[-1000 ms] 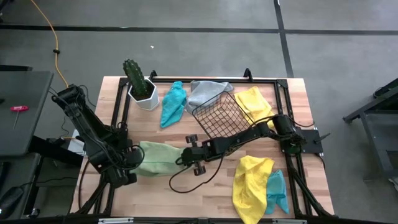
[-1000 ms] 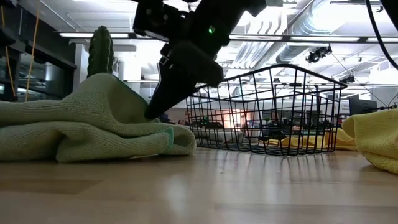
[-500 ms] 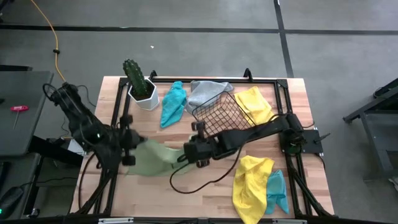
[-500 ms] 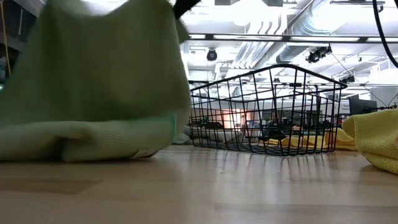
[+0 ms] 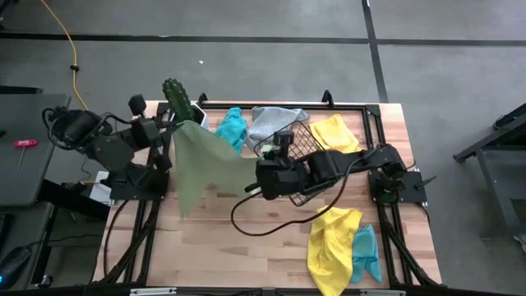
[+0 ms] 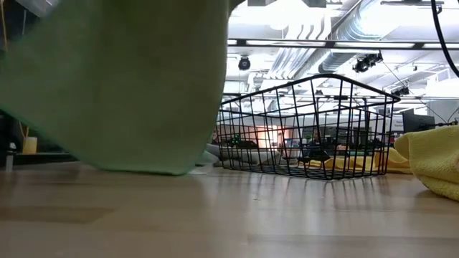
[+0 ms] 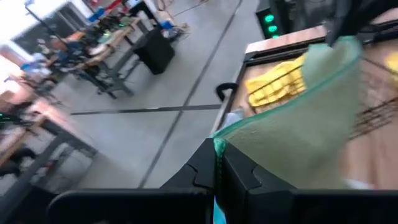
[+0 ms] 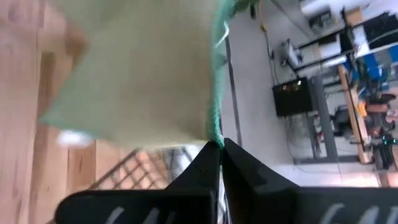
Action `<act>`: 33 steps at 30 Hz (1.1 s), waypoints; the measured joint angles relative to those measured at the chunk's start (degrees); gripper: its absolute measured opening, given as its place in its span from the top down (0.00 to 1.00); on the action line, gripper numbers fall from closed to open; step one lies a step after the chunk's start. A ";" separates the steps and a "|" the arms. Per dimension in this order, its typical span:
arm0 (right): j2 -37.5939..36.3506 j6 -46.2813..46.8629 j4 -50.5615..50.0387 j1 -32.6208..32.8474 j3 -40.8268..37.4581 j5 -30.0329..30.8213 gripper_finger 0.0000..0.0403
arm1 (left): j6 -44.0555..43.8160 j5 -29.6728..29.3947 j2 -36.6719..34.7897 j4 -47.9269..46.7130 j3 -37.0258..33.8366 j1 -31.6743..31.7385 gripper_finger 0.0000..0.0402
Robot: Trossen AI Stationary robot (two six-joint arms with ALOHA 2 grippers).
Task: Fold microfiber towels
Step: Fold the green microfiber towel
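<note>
Wooden slats form the desk (image 5: 246, 247), on which six towels are counted, though the teal one under the front yellow heap is only partly visible. One thin light green microfiber towel (image 5: 201, 160) is suspended above the desk, stretched between the left hand (image 5: 170, 133) and right hand (image 5: 265, 167), each clamped on an upper corner, presumably so it hangs flat for folding. Two yellow towels (image 5: 333, 238), two teal towels (image 5: 230, 131) and one grey towel (image 5: 271, 121) lie around one black wire basket (image 5: 304, 152).

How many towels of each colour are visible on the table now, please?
Yellow towels: 2
Teal towels: 2
Light green towel: 1
Grey towel: 1
Total: 6
</note>
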 joint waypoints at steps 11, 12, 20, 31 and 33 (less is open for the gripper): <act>0.34 10.22 -2.19 8.06 -0.08 -2.40 1.00 | -16.99 3.30 1.00 -1.35 -20.03 -15.42 1.00; 0.54 11.15 -2.19 8.87 -0.08 -3.18 1.00 | -19.06 4.36 1.54 -0.32 -21.84 -17.05 1.00; 4.71 19.36 -1.51 13.06 -0.12 -10.15 1.00 | -33.97 9.48 7.91 7.13 -27.94 -30.88 1.00; 17.58 23.08 6.81 15.42 -0.12 -24.62 1.00 | -56.52 21.71 17.46 12.18 -27.92 -43.25 1.00; 19.57 24.03 7.73 15.81 -0.12 -28.46 1.00 | -58.53 25.20 20.10 14.90 -27.92 -44.03 1.00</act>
